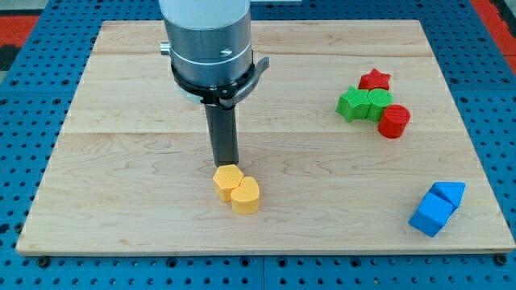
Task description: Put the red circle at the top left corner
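The red circle [394,121] is a short red cylinder on the wooden board [121,137], at the view's right, touching the right green block [378,103]. A second green block [352,105] sits to its left, and a red star [375,80] lies just above them. My tip [225,163] is near the board's middle, far to the left of the red circle. It rests just above the yellow hexagon block [227,180], which touches a second yellow block [245,194].
Two blue blocks [436,209] lie together at the board's bottom right. The arm's grey cylinder [207,40] hangs over the top middle. A blue pegboard surface [32,97] surrounds the board.
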